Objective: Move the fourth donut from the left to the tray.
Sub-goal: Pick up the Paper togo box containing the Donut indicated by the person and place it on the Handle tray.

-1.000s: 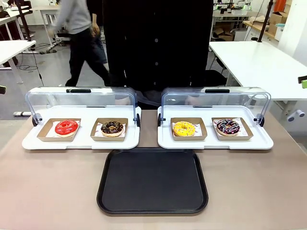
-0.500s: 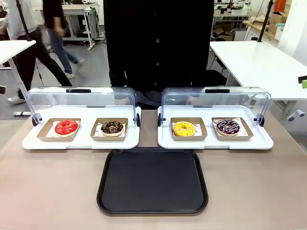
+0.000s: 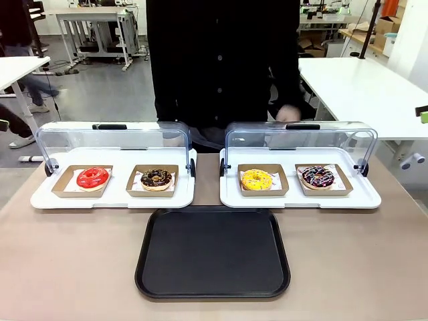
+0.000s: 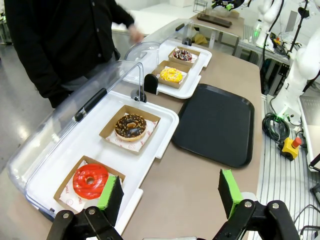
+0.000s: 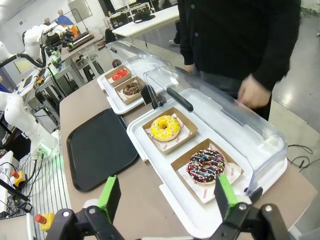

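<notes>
Tabletop (image 3: 67,267), four donuts (image 3: 92,177) (image 3: 156,178) (image 3: 257,179) (image 3: 317,176), two domed trays (image 3: 114,199) (image 3: 301,200), one black tray (image 3: 212,254)

Change entry: person's hand at the far side of the table; passer-by in the background.
Hand (image 3: 289,112) is now in view, blurred, raised just behind the black handle (image 3: 303,126) of the right-side clear domed lid (image 3: 301,142); earlier it was out of sight against the dark clothing. Contact with the handle: cannot tell. Passer-by (image 3: 17,30), earlier mid-floor behind the left lid, is now at the far left edge, partly cut off.
</notes>
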`<state>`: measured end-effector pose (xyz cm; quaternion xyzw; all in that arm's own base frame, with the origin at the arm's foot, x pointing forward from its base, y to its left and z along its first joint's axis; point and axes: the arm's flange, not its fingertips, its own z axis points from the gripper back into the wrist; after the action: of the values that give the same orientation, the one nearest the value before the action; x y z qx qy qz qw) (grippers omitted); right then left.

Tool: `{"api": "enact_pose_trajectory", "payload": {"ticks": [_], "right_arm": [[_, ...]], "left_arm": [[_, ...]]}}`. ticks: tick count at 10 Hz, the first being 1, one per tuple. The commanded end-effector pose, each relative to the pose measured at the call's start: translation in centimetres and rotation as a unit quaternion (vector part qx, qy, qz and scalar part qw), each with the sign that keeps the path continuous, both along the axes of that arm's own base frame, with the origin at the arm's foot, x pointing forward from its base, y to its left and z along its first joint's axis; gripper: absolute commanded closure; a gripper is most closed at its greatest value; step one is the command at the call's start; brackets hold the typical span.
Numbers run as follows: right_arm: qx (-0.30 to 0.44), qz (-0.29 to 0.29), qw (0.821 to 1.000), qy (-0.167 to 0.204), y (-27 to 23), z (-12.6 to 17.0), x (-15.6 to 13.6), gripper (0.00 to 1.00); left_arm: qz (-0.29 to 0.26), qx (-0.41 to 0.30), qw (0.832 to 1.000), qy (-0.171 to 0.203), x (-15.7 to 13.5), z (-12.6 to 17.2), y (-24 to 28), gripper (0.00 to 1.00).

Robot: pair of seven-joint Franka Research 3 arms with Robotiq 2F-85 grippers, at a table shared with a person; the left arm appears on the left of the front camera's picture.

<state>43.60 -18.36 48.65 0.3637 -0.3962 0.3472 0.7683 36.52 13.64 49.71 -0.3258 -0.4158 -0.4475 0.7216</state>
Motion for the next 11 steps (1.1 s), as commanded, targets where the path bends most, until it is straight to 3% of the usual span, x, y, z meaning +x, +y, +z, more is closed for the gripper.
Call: {"api": "enact_pose_trajectory", "payload": {"ticks": [1, 11], "right_arm": [[0.008, 0.001, 1.000, -0.010, 0.15, 0.10, 0.18, 0.00], [0.008, 0.001, 1.000, -0.010, 0.15, 0.10, 0.18, 0.00]], "left_arm": [[-0.004, -0.009, 1.000, -0.012, 0.20, 0.21, 0.09, 0.00], [-0.004, -0.009, 1.000, -0.012, 0.20, 0.21, 0.09, 0.00]]}}
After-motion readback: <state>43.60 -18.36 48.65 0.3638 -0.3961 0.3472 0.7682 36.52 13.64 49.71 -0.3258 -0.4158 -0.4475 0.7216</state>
